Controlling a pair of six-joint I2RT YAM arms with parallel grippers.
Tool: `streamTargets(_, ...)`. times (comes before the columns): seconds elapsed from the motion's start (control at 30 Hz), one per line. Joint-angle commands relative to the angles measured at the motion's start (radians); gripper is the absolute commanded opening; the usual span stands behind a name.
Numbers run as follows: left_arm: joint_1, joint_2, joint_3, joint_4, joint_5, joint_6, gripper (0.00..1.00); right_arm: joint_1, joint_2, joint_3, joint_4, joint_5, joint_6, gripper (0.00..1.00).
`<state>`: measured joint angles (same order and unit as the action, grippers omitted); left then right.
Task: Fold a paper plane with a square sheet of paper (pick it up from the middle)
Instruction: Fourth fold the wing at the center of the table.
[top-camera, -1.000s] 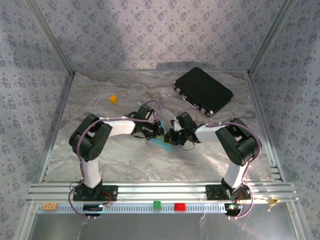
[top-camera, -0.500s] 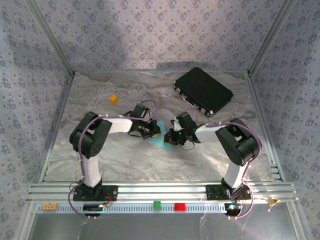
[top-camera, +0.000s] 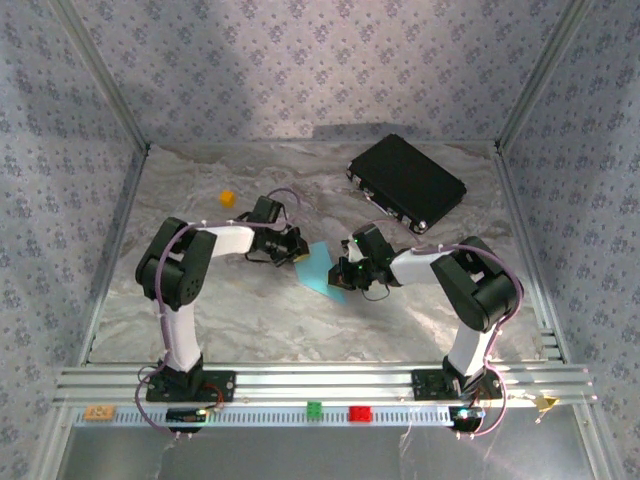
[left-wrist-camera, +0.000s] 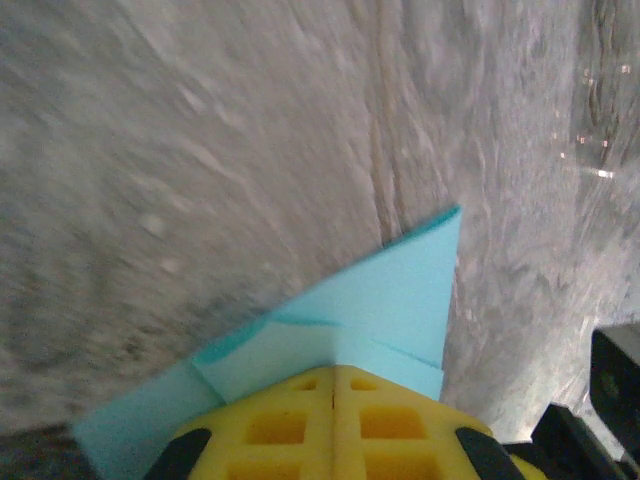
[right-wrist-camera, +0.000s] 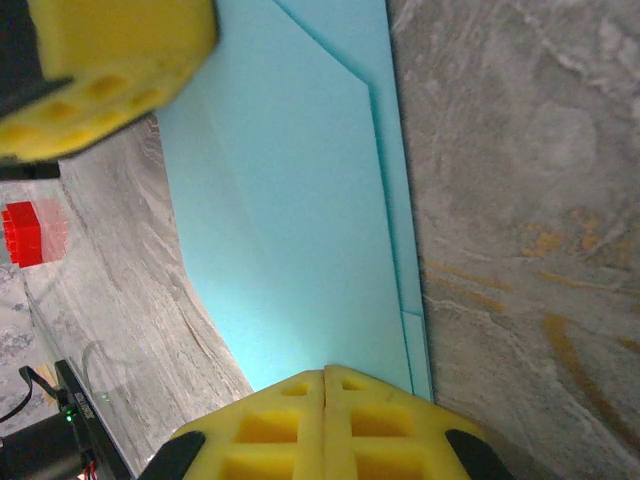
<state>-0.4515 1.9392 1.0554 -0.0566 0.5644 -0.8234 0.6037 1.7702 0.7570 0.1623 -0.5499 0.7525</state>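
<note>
The light-blue sheet of paper (top-camera: 318, 268) lies on the marble table, folded into a layered paper plane shape. Its pointed tip (left-wrist-camera: 457, 212) shows in the left wrist view, and its long overlapping layers (right-wrist-camera: 290, 200) run away from the right wrist camera. My left gripper (top-camera: 291, 252) is shut, its yellow tips (left-wrist-camera: 335, 368) over the paper's wide end. At the paper's other end my right gripper (top-camera: 343, 276) is also shut, its tips (right-wrist-camera: 325, 372) on top of the paper. I cannot tell whether either pinches a layer. A left finger (right-wrist-camera: 110, 70) sits beside the far end.
A black case (top-camera: 406, 182) lies at the back right. A small orange cube (top-camera: 227, 198) sits at the back left. Green (top-camera: 314, 409) and red (top-camera: 359, 412) bricks rest on the front rail. Patterned walls close in three sides.
My left gripper has slid left and slightly back along the paper, baring more of the blue surface. The right gripper and the paper have stayed put.
</note>
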Motion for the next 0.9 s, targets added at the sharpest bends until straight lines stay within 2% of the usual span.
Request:
streamTargets(0.0,0.044,0.030,0.041,-0.052,-0.093,0.037,0.00,0.008,0.028,-0.047,-0.143,0.059,0.001,0.00)
streamTargets(0.27,0.082,0.024,0.061,-0.086,-0.110,0.040,0.00,0.010,0.030,-0.041,-0.141,0.056,-0.002,0.00)
streamTargets(0.5,0.076,-0.084,0.044,-0.087,-0.123,0.031,0.01,0.010,0.028,-0.041,-0.140,0.060,0.001,0.00)
streamTargets(0.67,0.032,-0.144,0.014,-0.075,-0.125,0.026,0.04,0.010,0.025,-0.040,-0.142,0.067,0.002,0.00)
streamTargets(0.87,-0.057,-0.109,-0.009,-0.025,-0.079,0.012,0.04,0.008,0.022,-0.041,-0.144,0.068,-0.001,0.00)
